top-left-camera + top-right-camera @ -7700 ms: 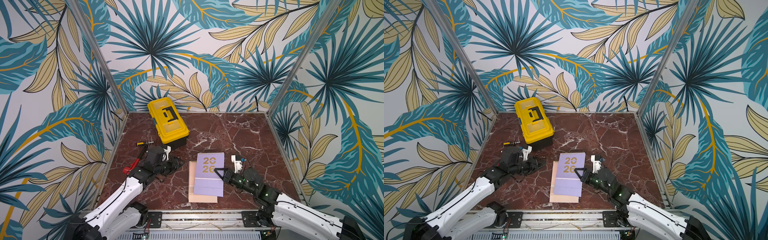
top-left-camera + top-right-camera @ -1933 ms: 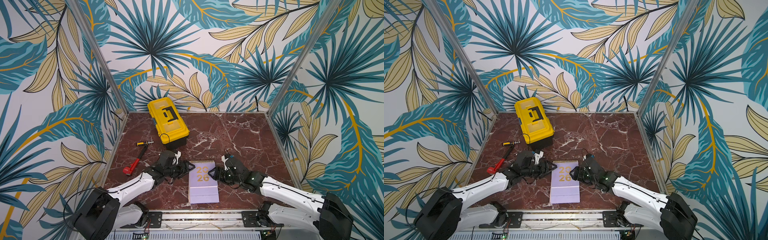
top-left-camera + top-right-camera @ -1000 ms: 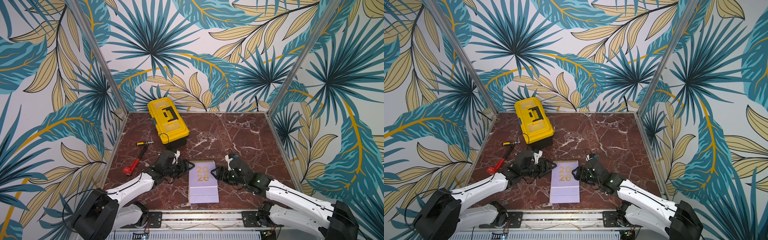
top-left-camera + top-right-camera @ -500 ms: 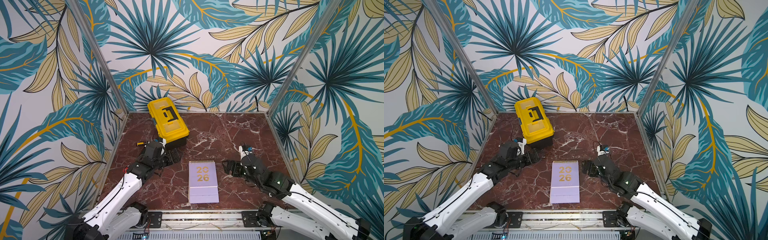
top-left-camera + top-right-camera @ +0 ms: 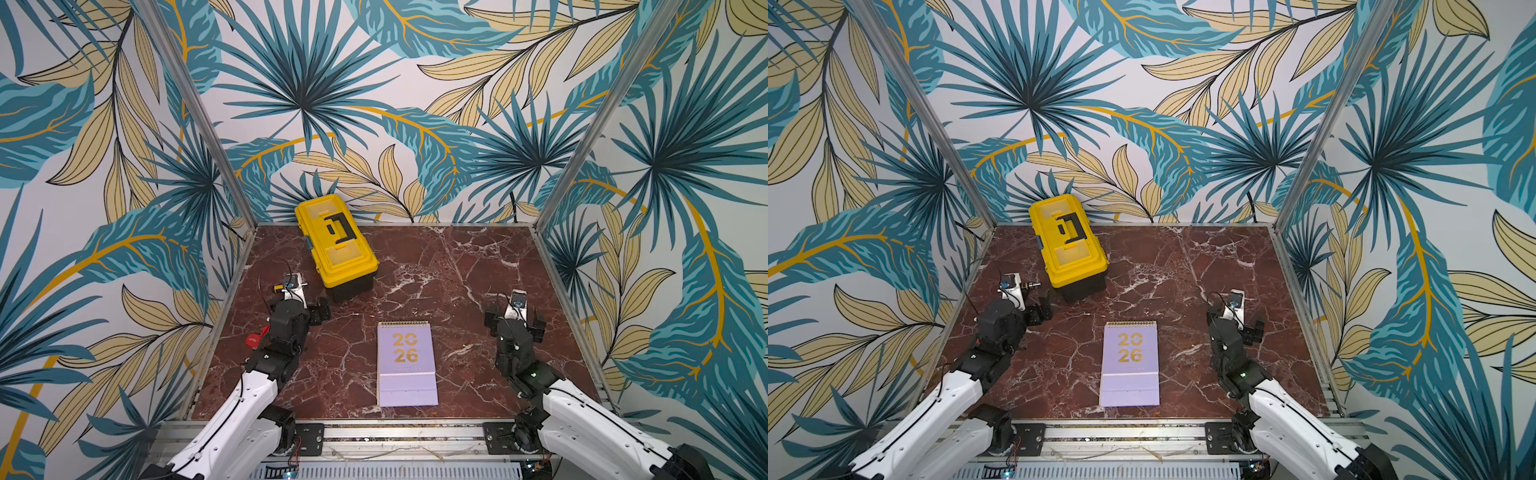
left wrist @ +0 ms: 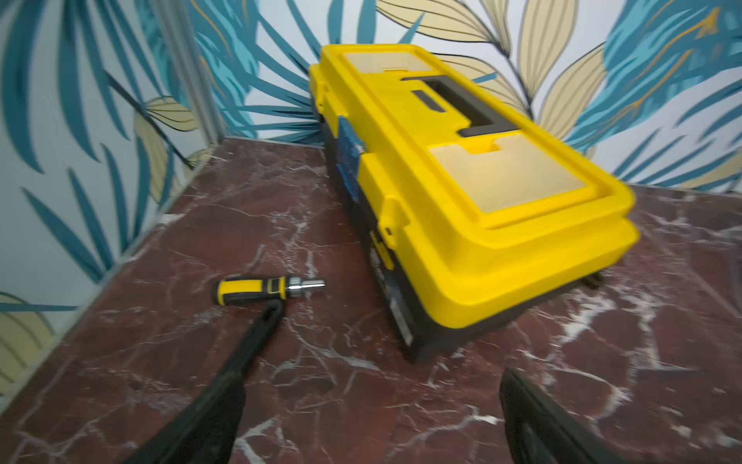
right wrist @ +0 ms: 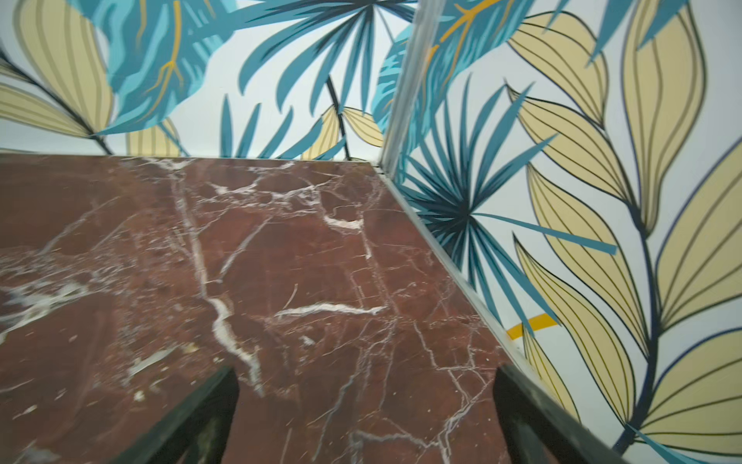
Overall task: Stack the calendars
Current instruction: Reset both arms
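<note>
The calendars (image 5: 406, 365) lie as one squared pile near the table's front middle, also seen in a top view (image 5: 1129, 365). The top one is lilac with a gold "2026"; whatever lies under it is hidden. My left gripper (image 5: 306, 309) hovers open to the pile's left, near the toolbox, with nothing between its fingers (image 6: 225, 405). My right gripper (image 5: 514, 323) is open to the pile's right, close to the right wall, and holds nothing; its fingers (image 7: 217, 401) frame bare marble. Neither wrist view shows the calendars.
A yellow toolbox (image 5: 336, 241) stands at the back left, just ahead of my left gripper (image 6: 371, 385). A yellow-black screwdriver (image 6: 261, 287) lies beside the toolbox. A red-handled tool (image 5: 255, 336) peeks out from behind the left arm. Patterned walls close in three sides.
Both grippers have opened wide and pulled away from the sides of the calendar pile, the left toward the toolbox, the right toward the right wall. The pile has stayed in place.
</note>
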Available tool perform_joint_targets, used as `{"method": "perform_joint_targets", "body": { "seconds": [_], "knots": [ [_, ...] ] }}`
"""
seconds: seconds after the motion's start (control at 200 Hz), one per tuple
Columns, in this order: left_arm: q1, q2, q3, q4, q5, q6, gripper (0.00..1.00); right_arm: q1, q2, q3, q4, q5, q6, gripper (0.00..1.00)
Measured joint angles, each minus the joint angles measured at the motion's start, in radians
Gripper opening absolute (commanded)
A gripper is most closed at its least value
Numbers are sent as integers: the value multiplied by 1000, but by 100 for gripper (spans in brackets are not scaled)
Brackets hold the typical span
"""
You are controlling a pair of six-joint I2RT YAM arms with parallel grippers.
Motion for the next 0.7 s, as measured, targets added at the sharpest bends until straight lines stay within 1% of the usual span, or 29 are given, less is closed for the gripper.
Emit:
{"method": "perform_joint_targets", "body": {
  "seconds": [0.125,0.205,0.29,0.401,0.526,0.636,0.701],
  "knots": [
    [16,171,-51,225,-114,77,99,-114,101,-28,168,-54,-13,100],
    [25,309,-73,372,-156,127,100,-165,223,-28,298,-90,-26,100],
    [35,450,-77,508,-193,174,100,-189,362,-27,415,-123,-48,100],
    [61,548,-77,631,-178,208,100,-203,486,-12,514,-174,-82,100],
    [79,600,-76,732,-154,225,99,-224,527,5,597,-243,-81,100],
    [100,595,-87,800,-82,230,99,-253,584,-3,713,-291,-77,99],
    [125,597,-105,843,-11,232,100,-267,615,-19,767,-318,-77,100]
  ]
}}
